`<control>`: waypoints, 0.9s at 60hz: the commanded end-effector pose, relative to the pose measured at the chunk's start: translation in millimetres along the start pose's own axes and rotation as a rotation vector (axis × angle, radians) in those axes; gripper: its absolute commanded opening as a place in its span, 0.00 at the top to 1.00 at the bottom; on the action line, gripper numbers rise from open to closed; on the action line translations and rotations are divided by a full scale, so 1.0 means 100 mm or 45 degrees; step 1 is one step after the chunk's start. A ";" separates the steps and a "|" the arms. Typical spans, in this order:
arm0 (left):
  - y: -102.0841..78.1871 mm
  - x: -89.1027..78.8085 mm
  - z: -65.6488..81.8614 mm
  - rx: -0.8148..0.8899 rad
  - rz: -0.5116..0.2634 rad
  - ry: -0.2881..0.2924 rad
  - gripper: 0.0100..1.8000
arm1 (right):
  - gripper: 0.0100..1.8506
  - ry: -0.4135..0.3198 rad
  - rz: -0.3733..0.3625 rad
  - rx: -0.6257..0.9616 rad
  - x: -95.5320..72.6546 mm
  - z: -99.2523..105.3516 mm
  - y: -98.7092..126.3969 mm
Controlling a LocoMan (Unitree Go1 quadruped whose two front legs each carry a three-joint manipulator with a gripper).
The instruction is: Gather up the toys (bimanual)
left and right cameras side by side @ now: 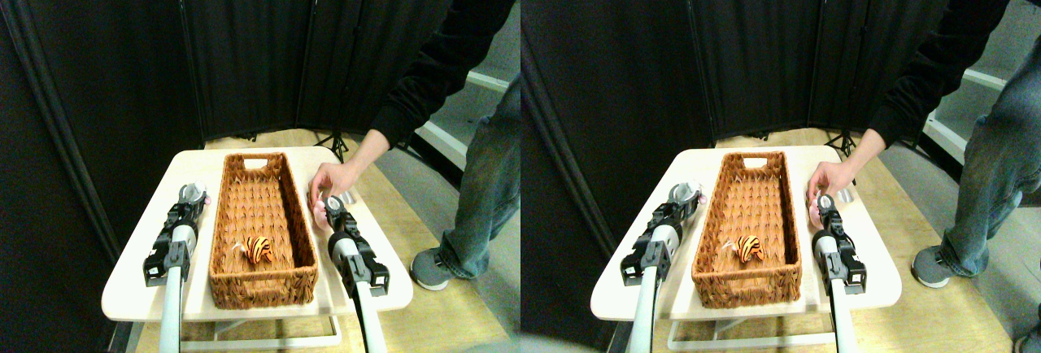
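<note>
Stereo pair view: orange black-striped tiger (259, 249) lies in basket (228, 231).

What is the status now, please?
Tiger toy lies in basket. Both arms beside basket. Person's hand on table, close to right gripper.

Bright overhead light blows out the pale table (138, 276); dark backdrop.
</note>
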 end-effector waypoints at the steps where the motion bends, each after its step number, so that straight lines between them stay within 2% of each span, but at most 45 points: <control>1: -0.16 -0.03 0.02 0.031 -0.070 0.017 1.00 | 1.00 -0.004 0.051 0.015 0.02 0.00 0.04; 12: -0.34 -0.11 0.02 0.105 -0.074 0.089 1.00 | 1.00 -0.010 0.049 0.010 0.03 0.04 0.01; 22: -0.43 -0.11 -0.02 0.119 -0.087 0.164 1.00 | 1.00 -0.027 0.039 0.012 0.01 0.03 0.02; 34: -0.63 -0.05 -0.18 0.107 -0.115 0.273 1.00 | 1.00 -0.008 0.064 -0.013 0.03 0.01 0.03; 41: -0.72 0.00 -0.25 0.092 -0.137 0.305 1.00 | 1.00 -0.011 0.063 -0.011 0.03 0.01 0.04; 49: -0.80 0.01 -0.42 0.076 -0.157 0.319 1.00 | 1.00 -0.024 0.054 0.014 0.02 0.02 0.03; 54: -0.89 0.00 -0.56 -0.014 -0.164 0.350 1.00 | 1.00 -0.016 0.061 0.009 0.01 0.02 0.03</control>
